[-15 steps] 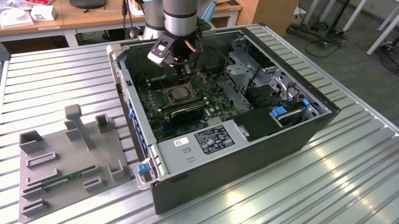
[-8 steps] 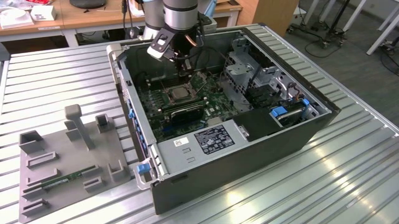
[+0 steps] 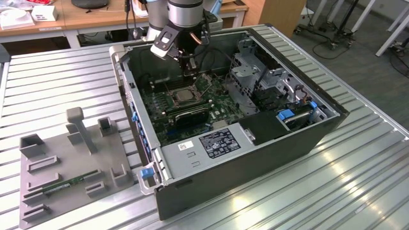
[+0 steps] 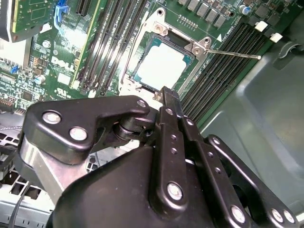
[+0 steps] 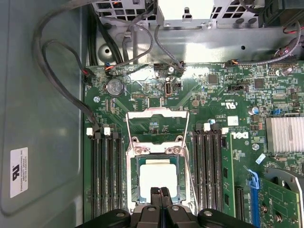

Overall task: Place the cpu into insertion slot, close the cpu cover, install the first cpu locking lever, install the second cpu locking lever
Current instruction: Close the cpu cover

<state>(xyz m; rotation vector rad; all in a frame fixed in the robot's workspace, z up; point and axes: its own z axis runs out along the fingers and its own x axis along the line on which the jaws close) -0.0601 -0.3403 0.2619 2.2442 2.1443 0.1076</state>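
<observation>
The gripper (image 5: 159, 194) is poised at the near edge of the cpu (image 5: 156, 176). Its two fingers are pressed together with nothing between them. Closed like that, they are forming one narrow tip, better suited, I judge, to nudging or pressing than to grasping.

The cpu is lying flat inside the insertion slot (image 5: 137, 164), square to its rim, so the placing looks done. The cpu cover (image 5: 156, 114) seems to be standing tilted back on its hinge. Green motherboard (image 5: 213, 95), not the chip, is showing through its cut-out, though the angle makes this hard to settle.

In the second wrist view a thin locking lever (image 4: 237, 55) is sticking out sideways over the memory slots (image 4: 218, 76), unlatched, so it is not pinning the cover.

In the exterior view the arm is reaching down into the open computer case (image 3: 255, 167), which is lying on its side so that the board is facing up.
</observation>
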